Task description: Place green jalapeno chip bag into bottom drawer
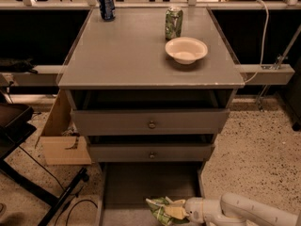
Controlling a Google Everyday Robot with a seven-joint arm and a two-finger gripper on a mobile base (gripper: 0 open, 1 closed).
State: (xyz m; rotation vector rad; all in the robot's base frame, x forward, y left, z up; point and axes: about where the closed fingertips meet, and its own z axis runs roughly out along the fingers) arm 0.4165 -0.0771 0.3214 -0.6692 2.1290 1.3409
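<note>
The green jalapeno chip bag [164,210], crumpled green foil with pale patches, sits low over the floor of the pulled-out bottom drawer [136,182], near its front right. My gripper [184,212] reaches in from the lower right on a white arm and is opening around the bag's right end. Whether the bag rests on the drawer floor cannot be told. The two knobbed drawers above stand slightly open.
On the grey cabinet top stand a blue soda can [106,4], a green soda can [173,23] and a cream bowl [186,49]. A cardboard box [61,140] and a black stand with cables [28,173] are left of the cabinet. Speckled floor lies to the right.
</note>
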